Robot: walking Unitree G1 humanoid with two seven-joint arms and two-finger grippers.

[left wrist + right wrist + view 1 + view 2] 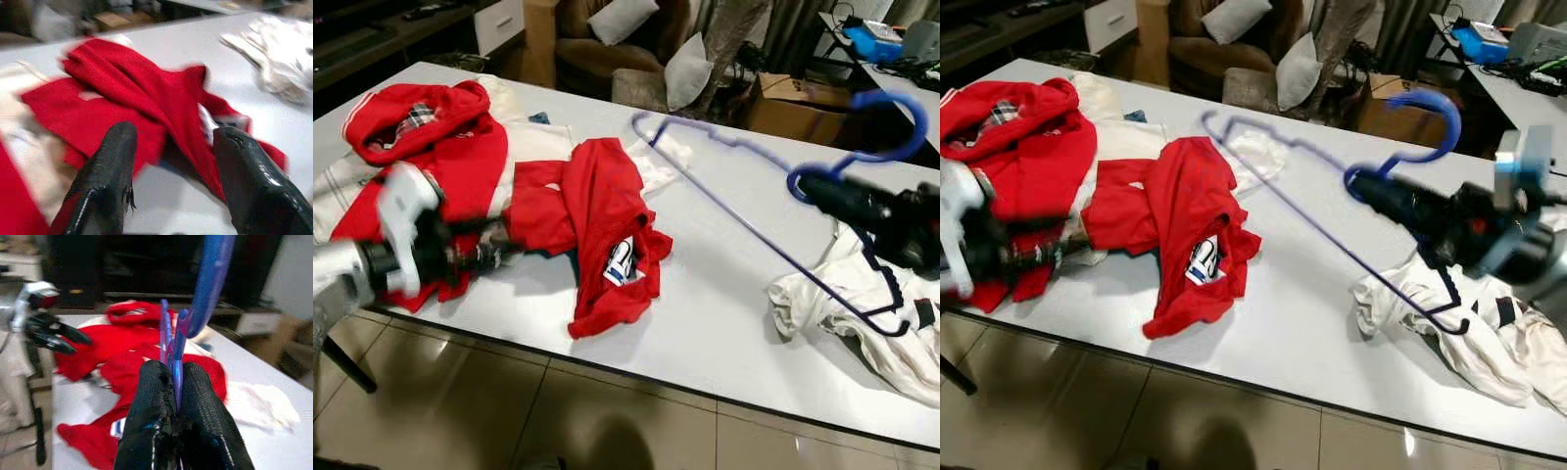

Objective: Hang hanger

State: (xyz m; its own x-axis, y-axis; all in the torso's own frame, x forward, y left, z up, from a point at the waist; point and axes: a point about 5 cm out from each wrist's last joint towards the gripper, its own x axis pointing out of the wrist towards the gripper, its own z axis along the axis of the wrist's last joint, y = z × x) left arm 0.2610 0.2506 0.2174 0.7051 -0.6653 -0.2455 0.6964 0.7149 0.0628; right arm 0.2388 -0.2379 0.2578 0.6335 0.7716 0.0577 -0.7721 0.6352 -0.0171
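Right wrist view shows the right gripper [177,382] pinched on the blue hanger [773,250], its frame slanting toward the tabletop's [724,323] far edge; the open left gripper [171,171] faces the red shirt [597,225].

The hanger [773,186] is thin and blue, shaped like a big triangle with a curved hook on top. It is up off the white counter [705,323], tilted, not lying flat. The hook [891,122] curls up high in the air. The right gripper [175,382] holds it at the neck, just under the hook, with its jaws squeezed tight on the blue wire. One long side slants over the counter toward the red clothes. The low corner hangs just over the crumpled white cloth [862,323] near the counter's edge.
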